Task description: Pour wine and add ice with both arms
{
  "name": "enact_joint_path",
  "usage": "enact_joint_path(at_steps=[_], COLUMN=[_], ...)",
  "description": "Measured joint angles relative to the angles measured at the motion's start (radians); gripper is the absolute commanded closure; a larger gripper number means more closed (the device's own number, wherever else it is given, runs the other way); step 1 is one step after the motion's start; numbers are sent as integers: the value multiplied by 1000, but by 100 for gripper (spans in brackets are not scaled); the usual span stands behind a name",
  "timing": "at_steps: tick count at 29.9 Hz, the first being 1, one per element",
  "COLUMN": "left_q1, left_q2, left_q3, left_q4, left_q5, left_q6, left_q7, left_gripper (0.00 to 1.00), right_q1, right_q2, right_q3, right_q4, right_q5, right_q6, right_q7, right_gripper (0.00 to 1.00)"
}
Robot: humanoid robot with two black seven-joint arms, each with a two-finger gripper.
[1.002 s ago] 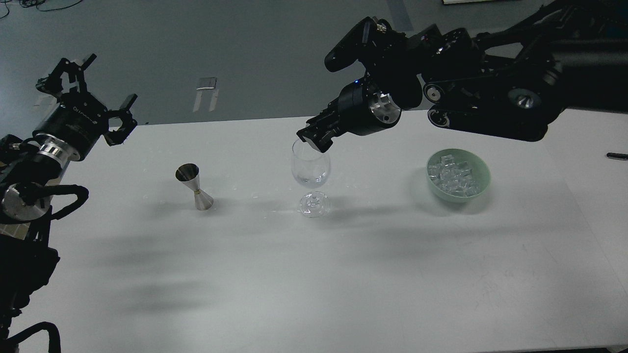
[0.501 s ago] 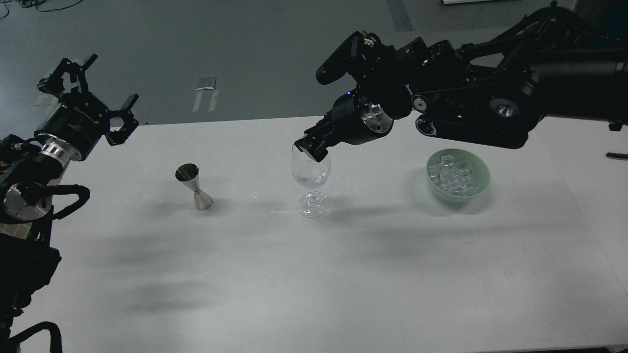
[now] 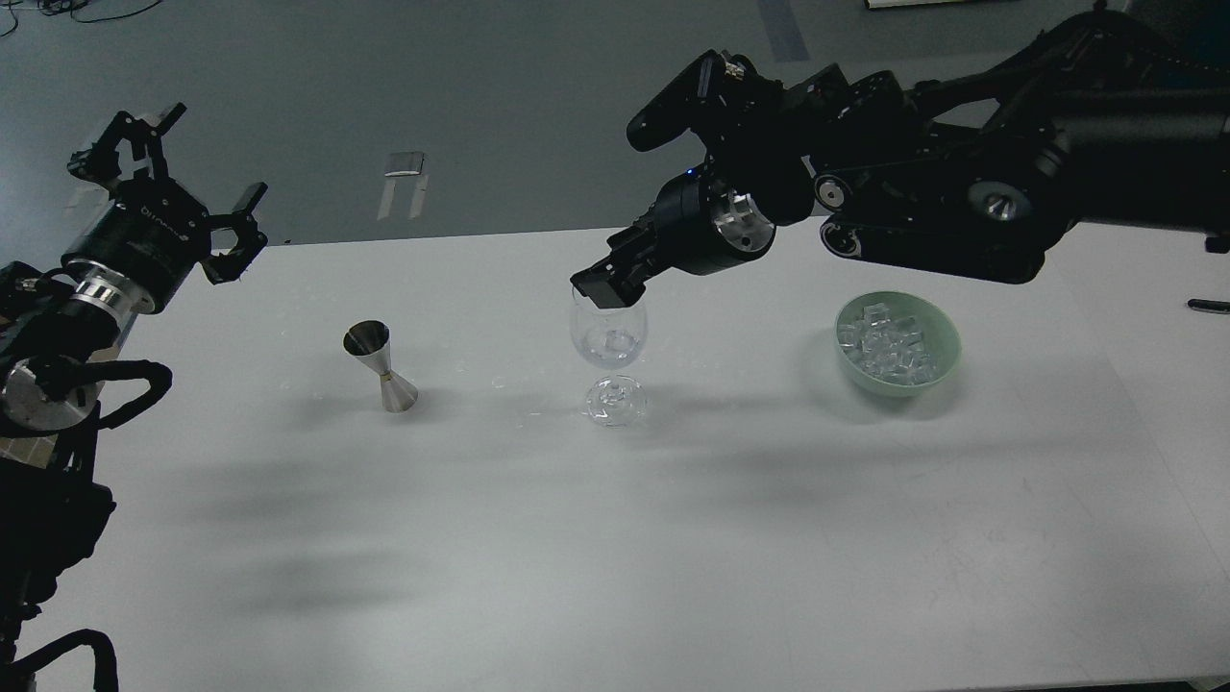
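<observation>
Nearest the camera, the white table (image 3: 596, 557) lies bare apart from soft shadows. Further in, three items stand in a row across it. At left is a steel jigger (image 3: 381, 366), upright. In the middle is a clear stemmed glass (image 3: 608, 360), upright; a clear ice cube sits low in its bowl. At right, well apart from the glass, a mint-green bowl (image 3: 946, 338) holds the ice (image 3: 884, 348), a heap of small clear cubes. A small dark object (image 3: 1208, 306) lies at the right table edge, cut off by the frame.

The right gripper (image 3: 598, 287) hangs directly over the glass rim, fingertips at or just above it, partly masking the far rim. It shows dark and end-on; whether its fingers are together or apart cannot be told, nor whether it holds anything.

The left gripper (image 3: 168, 187) stands raised at the far left table edge, fingers spread apart and empty, well apart from the jigger.

Beyond the table, grey floor carries a pale strip of tape (image 3: 404, 165).
</observation>
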Motion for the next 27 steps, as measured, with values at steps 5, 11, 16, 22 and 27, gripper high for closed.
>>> enact_joint_path(at_steps=[5,11,16,22,27], left_q1=[-1,-3,-17,-79,-123], left_q2=[4,8,6,-1,-6], left_q3=[2,5,9,79,134], left_q4=[0,0,7,51,111], left_q5=[0,2,4,15,10], left_q6=[0,0,0,0,0], left_q7=[0,0,-1,-27,-49], left_gripper=[3,2,2,2,2], right_q1=[26,-51,-265,-497,-624], right_q2=[-63,-147,-157,-61,31], right_q3=[83,244,506,842,1032], right_q4=[-71,-177,-289,-435,-522], right_q5=[172,505,674,731,793], right_q6=[-18,-39,-71,-70,-20], right_q7=[-11,-10,5,38,83], right_gripper=[17,2,1,0,0])
